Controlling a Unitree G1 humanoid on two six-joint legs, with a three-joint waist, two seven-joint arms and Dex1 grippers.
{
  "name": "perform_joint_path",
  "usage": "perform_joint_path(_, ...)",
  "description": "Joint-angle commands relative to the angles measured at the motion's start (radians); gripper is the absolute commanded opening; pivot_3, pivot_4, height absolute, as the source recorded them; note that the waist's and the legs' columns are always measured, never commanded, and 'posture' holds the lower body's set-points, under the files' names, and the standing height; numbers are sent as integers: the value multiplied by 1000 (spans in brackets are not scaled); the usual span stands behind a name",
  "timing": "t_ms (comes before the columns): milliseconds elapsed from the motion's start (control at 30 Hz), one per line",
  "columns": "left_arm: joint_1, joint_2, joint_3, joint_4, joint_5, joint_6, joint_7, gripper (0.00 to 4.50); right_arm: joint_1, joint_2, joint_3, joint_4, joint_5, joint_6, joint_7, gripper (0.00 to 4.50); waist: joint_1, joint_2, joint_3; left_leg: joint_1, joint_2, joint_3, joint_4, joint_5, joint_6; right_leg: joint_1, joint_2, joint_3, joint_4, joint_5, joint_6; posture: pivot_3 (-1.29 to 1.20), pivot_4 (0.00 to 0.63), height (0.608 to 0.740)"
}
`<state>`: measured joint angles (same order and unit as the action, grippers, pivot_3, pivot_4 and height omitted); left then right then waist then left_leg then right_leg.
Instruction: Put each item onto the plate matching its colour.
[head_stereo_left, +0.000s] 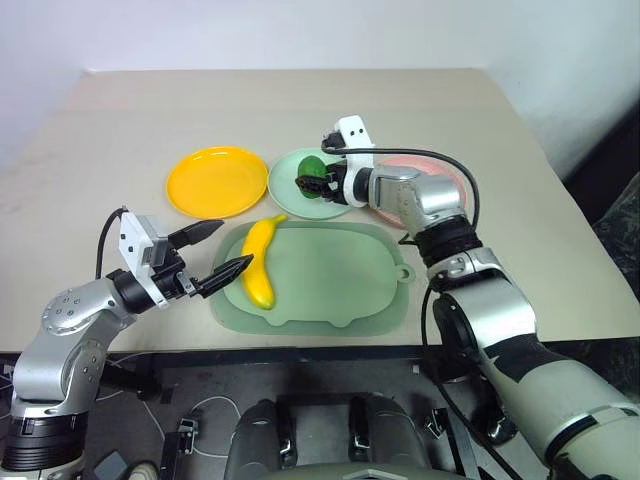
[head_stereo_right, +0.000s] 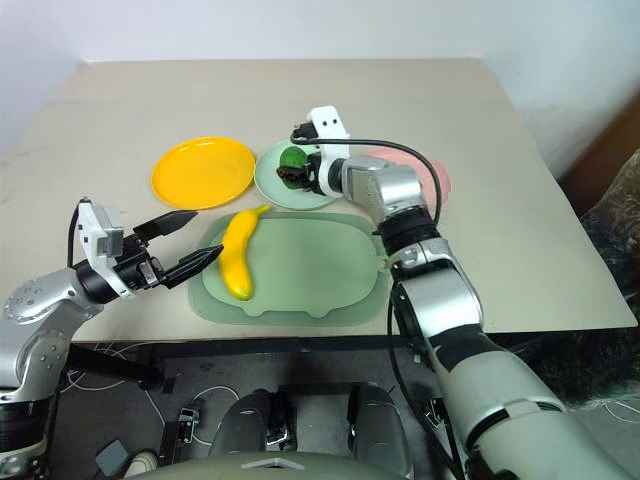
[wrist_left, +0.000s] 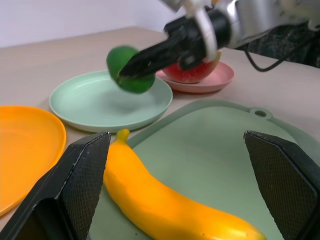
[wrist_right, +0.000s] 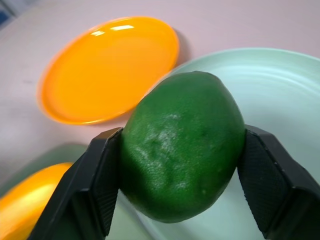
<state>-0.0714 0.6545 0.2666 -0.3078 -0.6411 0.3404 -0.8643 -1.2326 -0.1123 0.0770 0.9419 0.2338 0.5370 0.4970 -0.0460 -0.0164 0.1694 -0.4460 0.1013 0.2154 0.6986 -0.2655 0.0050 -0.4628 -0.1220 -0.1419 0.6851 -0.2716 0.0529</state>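
- Risk: the green fruit (wrist_right: 182, 147), clamped between the right gripper (head_stereo_left: 318, 181) jaws above the mint plate (head_stereo_left: 290, 185), is round and may roll off the plate if dropped from this height.
- Left gripper (head_stereo_left: 217, 250) hangs with jaws spread wide and empty, just left of the banana (head_stereo_left: 260, 262).
- Banana lies on the pale green tray (head_stereo_left: 340, 275), near the yellow plate (head_stereo_left: 215, 181).
- Watermelon wedge (wrist_left: 192, 72) sits on the pink plate (wrist_left: 220, 80), far right.
- Nothing blocks the drop.
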Motion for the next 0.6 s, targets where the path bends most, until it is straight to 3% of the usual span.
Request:
perform_joint_path(33, 4, 1, 18, -41, 0, -14, 9, 4500, -67, 20, 9, 140, -83, -148, -44, 3044, 1, 0, 0, 0, 0, 0, 0, 0, 0, 0, 0, 0, 0, 0, 0, 0, 150, 695)
perform_joint_path(100, 11, -3, 17, -48, 2, -17, 15, 4500, -93, 29, -11, 190, -96, -181, -53, 3044, 1, 0, 0, 0, 0, 0, 0, 0, 0, 0, 0, 0, 0, 0, 0, 0, 150, 695)
perform_joint_path(133, 14, -5, 16, -51, 3, -17, 17, 4500, -103, 32, -20, 208, -100, -194, -59, 3778, 0, 0, 0, 0, 0, 0, 0, 0, 0, 0, 0, 0, 0, 0, 0, 0, 150, 695)
perform_joint_path(233, 23, -9, 16, -60, 2, -17, 24, 4500, -124, 34, -46, 235, -104, -211, -57, 4453, -1, 0, 0, -1, 0, 0, 0, 0, 0, -1, 0, 0, 1, 0, 0, 0, 150, 695)
perform_joint_path(433, 33, -11, 20, -69, -3, -14, 31, 4500, -114, 4, -78, 115, -76, -157, 49, 4453, 0, 1, 0, -1, 0, 0, 0, 0, 0, -1, 0, 0, 1, 0, 0, 0, 150, 695)
perform_joint_path(600, 38, -16, 21, -67, 1, -19, 41, 4500, 29, -29, -78, -203, -30, -25, 111, 4453, 3, 0, 0, -1, 0, -1, 1, 0, 0, 0, 0, 0, 0, 0, 0, 0, 150, 695)
